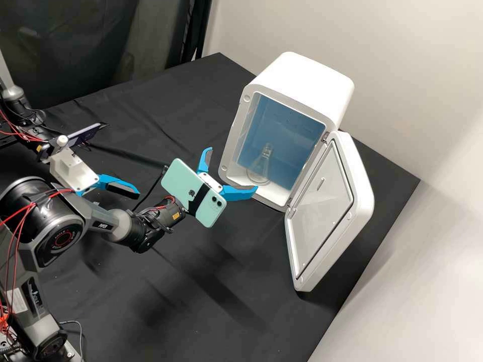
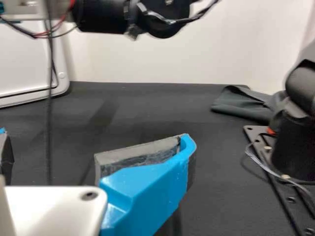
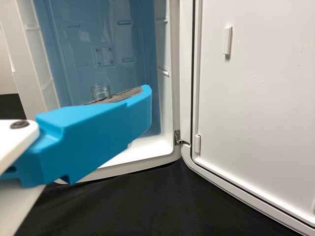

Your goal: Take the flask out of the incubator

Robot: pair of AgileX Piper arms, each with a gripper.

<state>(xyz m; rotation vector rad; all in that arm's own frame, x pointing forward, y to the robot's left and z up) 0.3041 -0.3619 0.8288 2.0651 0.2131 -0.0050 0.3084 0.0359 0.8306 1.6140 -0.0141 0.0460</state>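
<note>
A clear glass flask (image 1: pixel 265 153) stands upright on the floor of the white incubator (image 1: pixel 302 80), whose blue interior faces me. Its neck (image 3: pixel 101 91) shows just past my right finger (image 3: pixel 93 132). In the high view my right gripper (image 1: pixel 227 173) is open just outside the incubator's lower front rim, one finger up and one low by the opening, holding nothing. A mint-green phone (image 1: pixel 193 193) is strapped to that wrist. My left gripper (image 2: pixel 91 147) hovers low over the bench well to the left, open and empty, its blue finger (image 1: pixel 118 185) pointing towards the incubator.
The incubator door (image 1: pixel 327 211) hangs wide open to the right of the opening, reaching near the bench's right edge (image 1: pixel 352 281). A white wall stands behind. A dark folded cloth (image 2: pixel 241 101) and an arm base (image 2: pixel 295 132) lie on the black bench.
</note>
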